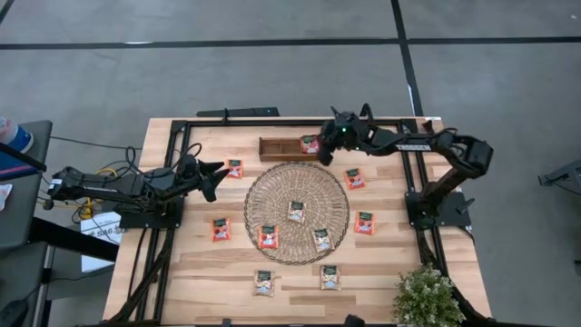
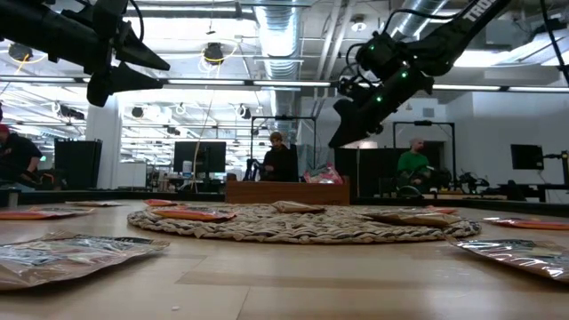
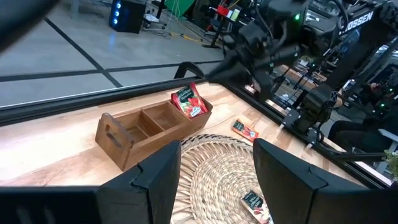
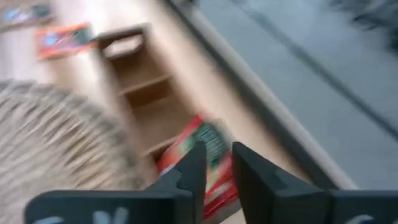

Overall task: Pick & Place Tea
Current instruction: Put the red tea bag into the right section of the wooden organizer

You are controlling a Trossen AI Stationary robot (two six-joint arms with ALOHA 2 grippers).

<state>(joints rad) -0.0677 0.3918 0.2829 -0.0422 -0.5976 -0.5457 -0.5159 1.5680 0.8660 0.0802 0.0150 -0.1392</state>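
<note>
The right gripper [image 1: 324, 153], fingers narrowly parted and holding nothing, hung above a red sachet [image 1: 310, 143] lying in the wooden tray [image 1: 277, 148] upper centre of the bench [image 1: 191, 272]; left gripper [image 1: 218, 176] waited spread.

I count ten tea sachets [image 1: 266, 237], one round woven mat [image 1: 336, 195], one wooden divided tray [image 1: 277, 148], one potted plant [image 1: 425, 297] at lower right, and two arms.
</note>
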